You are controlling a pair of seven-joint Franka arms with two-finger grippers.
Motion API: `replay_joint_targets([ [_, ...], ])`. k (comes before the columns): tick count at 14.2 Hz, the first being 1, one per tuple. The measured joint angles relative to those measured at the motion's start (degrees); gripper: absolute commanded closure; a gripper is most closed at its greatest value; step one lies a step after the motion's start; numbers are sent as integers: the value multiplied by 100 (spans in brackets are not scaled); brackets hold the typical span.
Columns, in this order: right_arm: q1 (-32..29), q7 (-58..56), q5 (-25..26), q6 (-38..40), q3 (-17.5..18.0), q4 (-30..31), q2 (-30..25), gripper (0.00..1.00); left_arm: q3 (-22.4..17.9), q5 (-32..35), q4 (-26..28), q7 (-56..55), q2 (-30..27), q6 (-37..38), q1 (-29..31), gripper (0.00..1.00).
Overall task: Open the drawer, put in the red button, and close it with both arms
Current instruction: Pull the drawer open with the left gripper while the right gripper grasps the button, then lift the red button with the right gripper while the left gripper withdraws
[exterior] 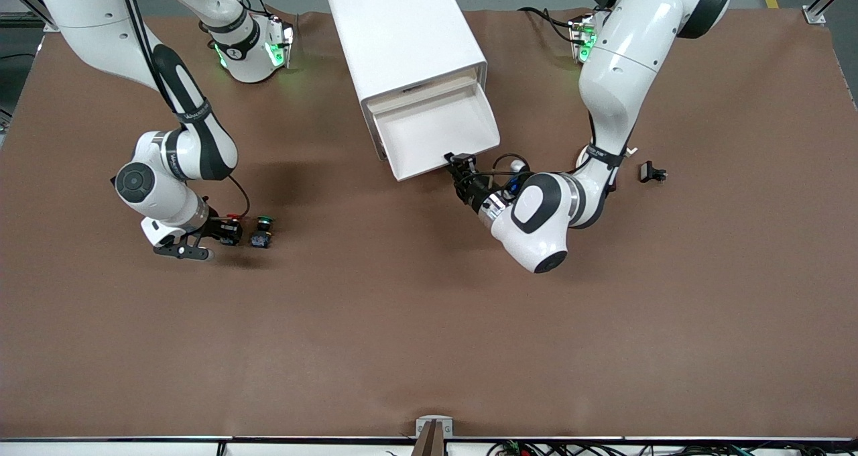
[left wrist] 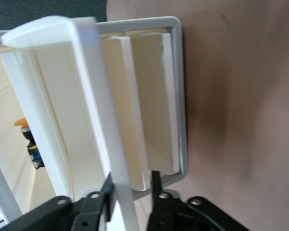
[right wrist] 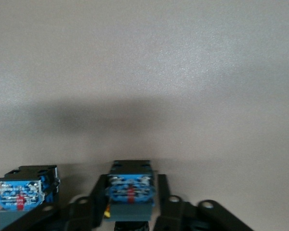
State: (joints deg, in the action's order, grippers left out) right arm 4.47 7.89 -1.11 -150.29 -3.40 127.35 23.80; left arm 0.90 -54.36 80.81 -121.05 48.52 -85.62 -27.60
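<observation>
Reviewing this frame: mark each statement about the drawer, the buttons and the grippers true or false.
1. The drawer is shut. False: it is pulled out of the cabinet.
2. The left gripper is at the drawer's front edge. True.
3. The red button lies in the drawer. False: the right gripper is closing on it, toward the right arm's end of the table.
4. A green-capped button sits beside the right gripper. True.

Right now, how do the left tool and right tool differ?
The left tool straddles the drawer's front wall, a gap beside one finger; the right tool is closing on the red button. The left tool is in front of the cabinet; the right tool is toward the right arm's end, beside the green button. Both are black and low over the table.
</observation>
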Motion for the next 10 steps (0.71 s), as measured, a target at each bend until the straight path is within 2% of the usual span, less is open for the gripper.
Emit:
replay_joint_targets([
  [4,1,145,0,164,2,-32,-14,100,-132,46,-231,284,15,-56,46,0],
  [6,27,360,-1,794,14,-225,-125,100,-228,71,-539,284,13,-66,54,0],
  [10,454,1490,-152,2417,66,-992,-731,100,-788,161,-1028,372,-22,-64,67,0],
])
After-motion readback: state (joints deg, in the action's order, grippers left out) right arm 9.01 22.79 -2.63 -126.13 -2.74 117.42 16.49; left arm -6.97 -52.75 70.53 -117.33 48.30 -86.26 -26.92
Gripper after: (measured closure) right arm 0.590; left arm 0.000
